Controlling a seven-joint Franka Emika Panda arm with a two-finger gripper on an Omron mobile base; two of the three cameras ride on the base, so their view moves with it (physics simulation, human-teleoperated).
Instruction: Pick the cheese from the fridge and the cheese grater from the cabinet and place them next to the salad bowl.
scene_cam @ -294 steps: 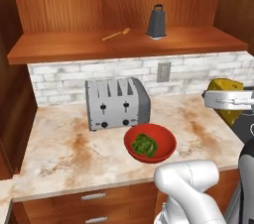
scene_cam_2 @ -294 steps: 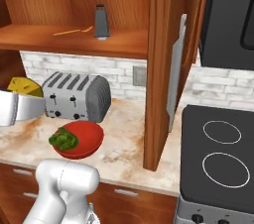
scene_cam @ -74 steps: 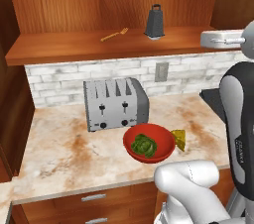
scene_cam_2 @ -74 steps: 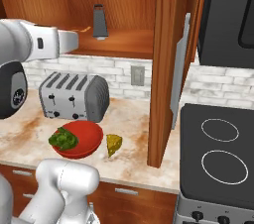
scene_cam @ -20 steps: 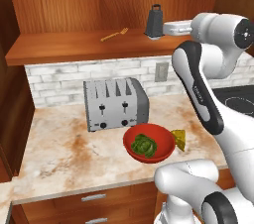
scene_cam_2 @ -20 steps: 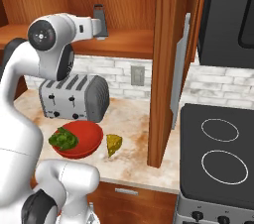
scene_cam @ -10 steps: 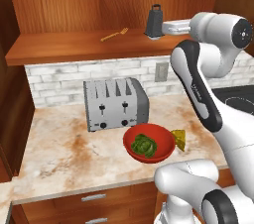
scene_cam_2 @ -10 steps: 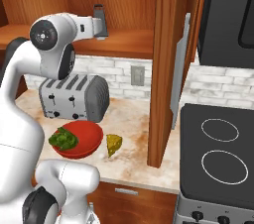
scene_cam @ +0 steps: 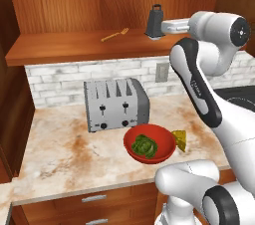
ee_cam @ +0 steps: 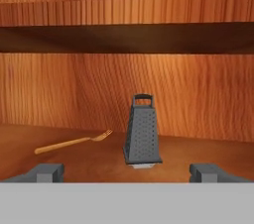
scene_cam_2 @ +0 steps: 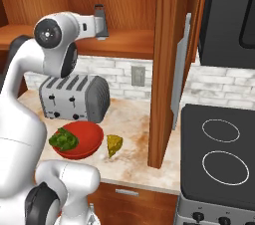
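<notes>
The dark grey cheese grater (scene_cam: pixel 155 21) (scene_cam_2: pixel 101 20) (ee_cam: pixel 142 131) stands upright on the shelf of the wood cabinet (scene_cam: pixel 64 47) (scene_cam_2: pixel 124 45). My gripper (scene_cam: pixel 160 28) (scene_cam_2: pixel 97 28) (ee_cam: pixel 128 173) is raised to shelf height right beside it and stands open. In the hand view its two tips sit wide apart and the grater is ahead, between their lines, untouched. The yellow cheese (scene_cam: pixel 180 139) (scene_cam_2: pixel 114 145) lies on the counter against the right side of the red salad bowl (scene_cam: pixel 164 137) (scene_cam_2: pixel 87 144) with lettuce. The fridge is out of view.
A golden fork (scene_cam: pixel 114 35) (ee_cam: pixel 72 142) lies on the shelf left of the grater. The silver toaster (scene_cam: pixel 115 104) (scene_cam_2: pixel 74 98) stands behind the bowl. The open cabinet door (scene_cam_2: pixel 180 69) and the stove (scene_cam_2: pixel 221 159) are to the right.
The cheese, once in my gripper, now lies beside the bowl. The arm has risen to the shelf and over the last second has barely moved at the grater.
</notes>
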